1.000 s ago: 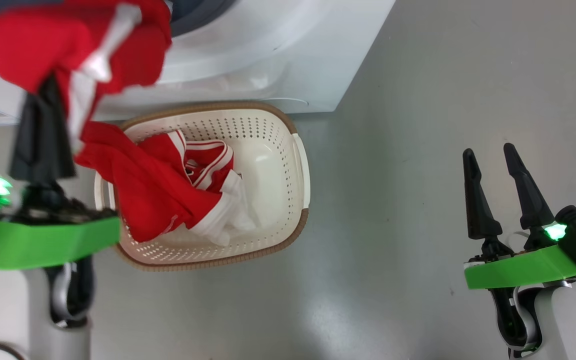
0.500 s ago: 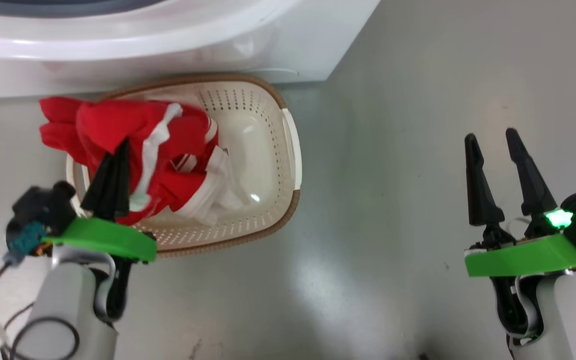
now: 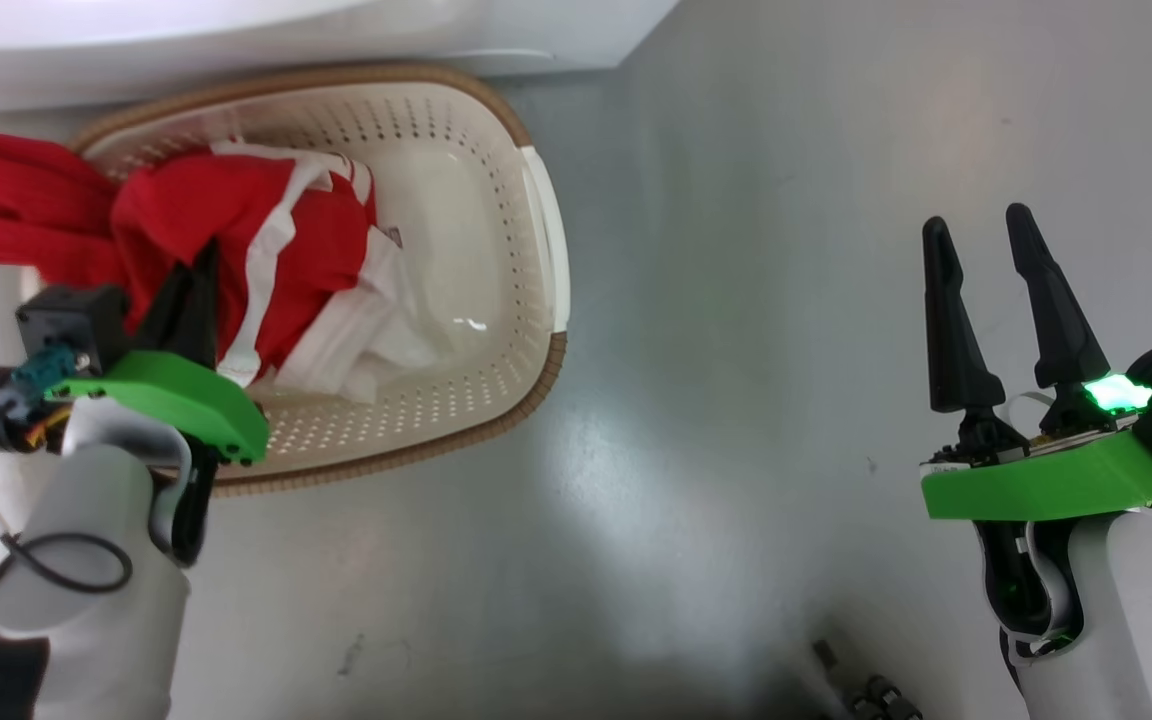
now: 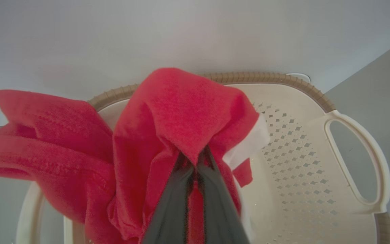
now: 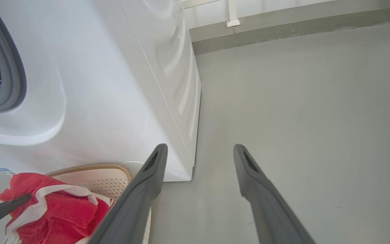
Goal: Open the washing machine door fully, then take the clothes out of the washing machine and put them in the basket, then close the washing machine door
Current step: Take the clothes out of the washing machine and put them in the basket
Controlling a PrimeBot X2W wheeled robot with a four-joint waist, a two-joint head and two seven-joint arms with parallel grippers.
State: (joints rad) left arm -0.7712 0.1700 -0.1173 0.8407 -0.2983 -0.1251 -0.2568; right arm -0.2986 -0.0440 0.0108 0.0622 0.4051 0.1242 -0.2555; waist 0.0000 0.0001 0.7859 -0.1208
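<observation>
My left gripper point(image 3: 204, 258) is shut on a bright red garment with white trim, part of the clothes point(image 3: 236, 230), over the left side of the cream basket point(image 3: 536, 230). In the left wrist view its fingertips point(image 4: 195, 159) pinch a fold of the clothes point(image 4: 181, 112) above the basket point(image 4: 350, 135). One red part hangs over the basket's left rim. More red and white fabric lies inside. The washing machine point(image 3: 286, 30) stands just behind the basket. Its grey gasket point(image 5: 12, 67) shows; the washing machine door is out of view. My right gripper point(image 3: 978, 220) is open and holds nothing, off to the right above the floor.
Grey floor point(image 3: 736, 350) spreads to the right of the basket and the machine. A wall base point(image 5: 283, 30) runs along the far side. Some small dark metal parts point(image 3: 856, 690) lie at the head view's bottom edge. A blue label point(image 5: 2, 170) sits low on the machine's front.
My left gripper has brought the red garment down from the machine's opening to the basket. The head camera has tilted down, shifting the whole picture. The right gripper stays open.
</observation>
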